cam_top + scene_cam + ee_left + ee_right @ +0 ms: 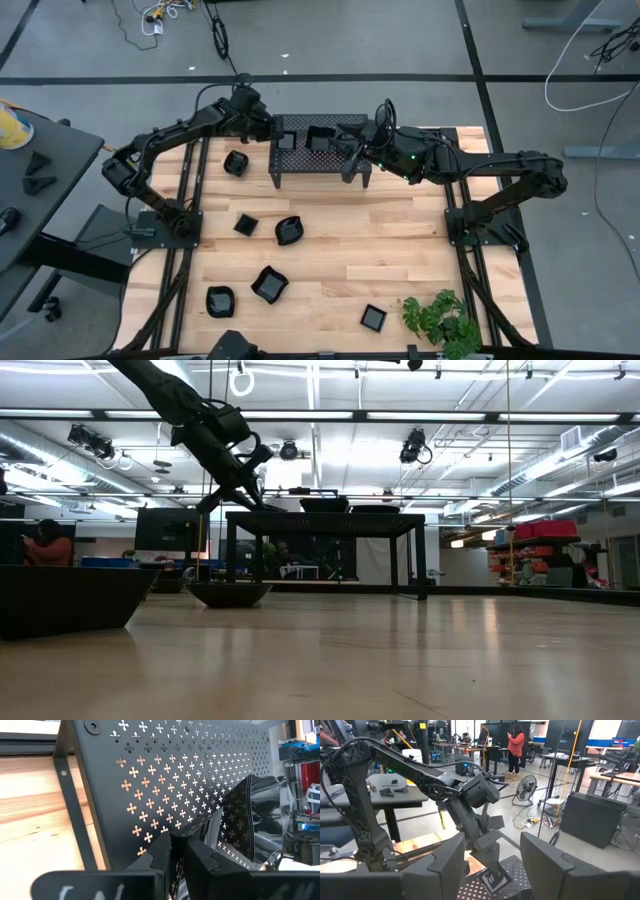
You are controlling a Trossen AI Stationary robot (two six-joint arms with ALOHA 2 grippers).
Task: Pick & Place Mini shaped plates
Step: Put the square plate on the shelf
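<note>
The job looks partly done, going left to right. Six mini shaped plates (287, 231) lie loose on the wooden surface (400, 240): one beside the stand's left leg, two mid-surface, three toward the near edge. The perforated stand (345, 130) carries at least two plates on its top, so most remain to be moved.

The left pincer (272, 128) is at the stand's left end; in its wrist view its fingers (162, 852) are almost closed, pinching a glossy plate's (262, 815) rim against the stand top. The right pincer (350, 148) hovers over the stand's right part, its fingers (445, 865) spread wide and holding nothing
</note>
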